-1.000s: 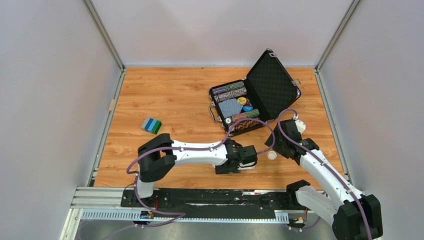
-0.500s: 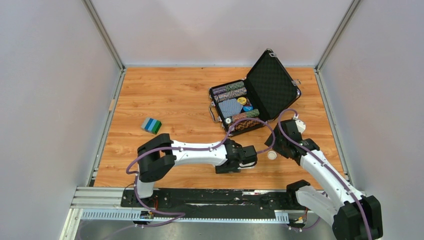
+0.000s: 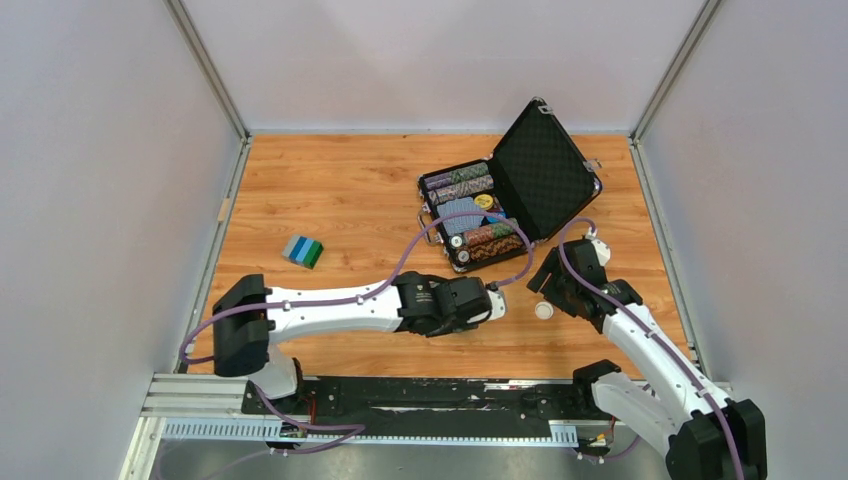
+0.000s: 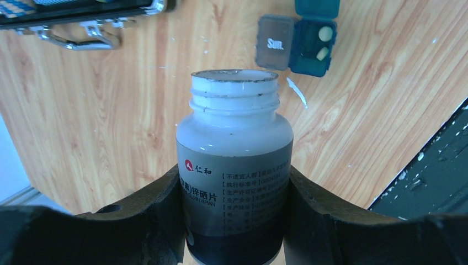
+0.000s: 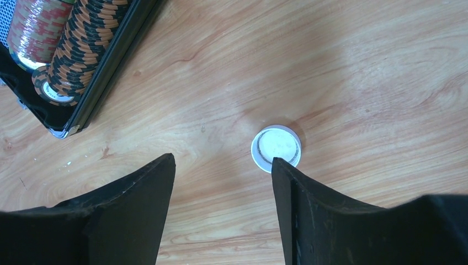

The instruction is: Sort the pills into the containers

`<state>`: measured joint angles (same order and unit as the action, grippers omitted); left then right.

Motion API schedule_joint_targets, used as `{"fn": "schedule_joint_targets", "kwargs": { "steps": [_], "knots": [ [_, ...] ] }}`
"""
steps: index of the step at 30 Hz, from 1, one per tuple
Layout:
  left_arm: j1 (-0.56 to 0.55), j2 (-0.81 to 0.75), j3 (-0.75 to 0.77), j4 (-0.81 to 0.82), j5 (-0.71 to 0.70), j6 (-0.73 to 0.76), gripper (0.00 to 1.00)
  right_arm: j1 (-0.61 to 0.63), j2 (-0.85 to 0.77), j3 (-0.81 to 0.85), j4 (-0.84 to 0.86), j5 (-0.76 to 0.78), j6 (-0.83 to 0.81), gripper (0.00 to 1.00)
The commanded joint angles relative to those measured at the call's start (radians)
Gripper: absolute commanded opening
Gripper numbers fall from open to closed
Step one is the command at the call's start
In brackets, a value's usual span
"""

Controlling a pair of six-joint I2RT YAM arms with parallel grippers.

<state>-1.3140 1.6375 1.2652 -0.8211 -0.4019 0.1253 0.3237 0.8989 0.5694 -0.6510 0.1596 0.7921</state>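
The left claw (image 4: 234,182) is clamped on an uncapped white pill bottle (image 4: 234,127), whose base is cut off by the frame's lower edge. Beyond the bottle mouth a teal pill box (image 4: 313,48) lies on the worktop (image 4: 110,110), a closed grey compartment marked "Sun." beside it, its own lid swung open, with two pale pills (image 4: 325,34) inside. A second teal piece (image 4: 317,6) above it is cropped. The overhead view does not show this box. The right claw (image 5: 223,165) stands apart over the white cap (image 5: 276,146), clear of it; the chip case (image 5: 66,55) is only partly in view
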Motion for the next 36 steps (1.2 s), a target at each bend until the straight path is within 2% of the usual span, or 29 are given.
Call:
{"fn": "schedule_joint_targets", "kwargs": {
  "steps": [1,4,7,12,16,18,24,27,31,34,36],
  "knots": [
    [0.022,-0.133,-0.042,0.17,-0.041,-0.024,0.0,-0.005,0.011,0.021,0.007,-0.012,-0.013,0.67],
    [0.06,-0.196,-0.097,0.281,-0.048,-0.033,0.0,-0.005,0.046,0.03,0.006,-0.021,-0.017,0.67],
    [0.101,-0.281,-0.17,0.462,-0.073,-0.046,0.0,-0.006,0.101,0.047,0.002,-0.035,-0.024,0.66],
    [0.148,-0.428,-0.3,0.773,-0.054,-0.05,0.0,-0.002,0.178,0.073,0.001,-0.045,-0.032,0.53],
    [0.148,-0.532,-0.407,1.109,0.014,-0.041,0.0,0.001,0.229,0.086,-0.001,-0.039,-0.034,0.47],
    [0.148,-0.551,-0.442,1.168,0.027,-0.031,0.0,0.002,0.252,0.093,-0.003,-0.035,-0.037,0.45],
    [0.148,-0.552,-0.45,1.169,0.039,-0.022,0.0,0.007,0.319,0.107,-0.012,-0.024,-0.056,0.4],
    [0.148,-0.554,-0.465,1.185,0.051,-0.039,0.0,0.013,0.367,0.111,-0.009,-0.027,-0.068,0.34],
    [0.148,-0.55,-0.473,1.181,0.054,-0.047,0.0,0.022,0.409,0.114,0.006,-0.042,-0.082,0.21],
    [0.148,-0.556,-0.484,1.175,0.05,-0.055,0.0,0.023,0.42,0.113,0.019,-0.069,-0.09,0.03],
    [0.148,-0.563,-0.489,1.173,0.048,-0.059,0.0,0.024,0.407,0.111,0.044,-0.127,-0.104,0.0]
  ]
}}
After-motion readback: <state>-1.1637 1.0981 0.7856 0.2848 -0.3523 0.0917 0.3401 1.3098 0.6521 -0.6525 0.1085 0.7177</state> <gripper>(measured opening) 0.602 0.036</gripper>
